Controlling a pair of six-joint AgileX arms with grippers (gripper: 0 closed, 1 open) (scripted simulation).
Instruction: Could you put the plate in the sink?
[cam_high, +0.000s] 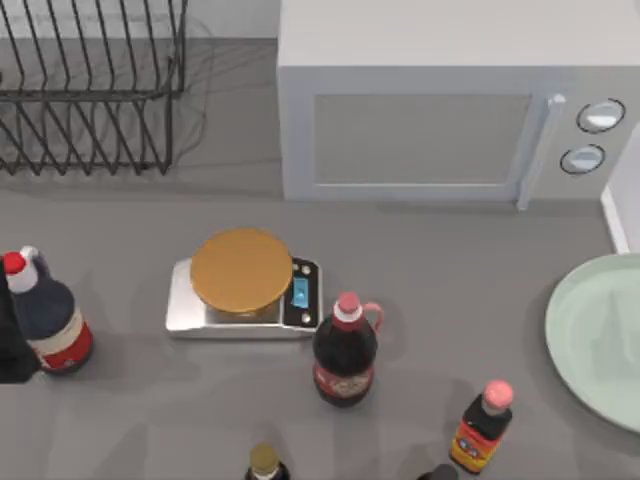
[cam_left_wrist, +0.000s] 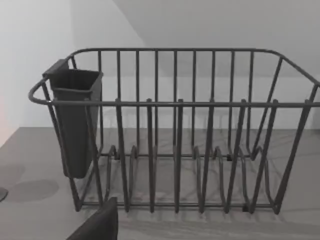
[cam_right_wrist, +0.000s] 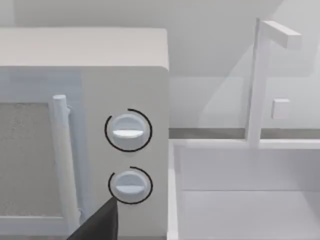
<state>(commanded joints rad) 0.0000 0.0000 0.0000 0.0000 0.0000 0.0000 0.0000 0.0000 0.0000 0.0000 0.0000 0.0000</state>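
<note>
Plate (cam_high: 600, 335) ungrasped on worktop (cam_high: 450, 250); sink (cam_right_wrist: 240, 200) ahead of right pincer (opening: cannot tell). Risk: glossy rim slips, clips nearby bottle (cam_high: 482, 425).

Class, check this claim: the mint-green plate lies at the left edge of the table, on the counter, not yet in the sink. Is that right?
One detail is wrong: the side. In the top view the plate lies at the table's right edge, not the left. The rest holds: it rests on the counter, with the sink rim beyond it beside the microwave, so it is not yet in the sink.
</note>
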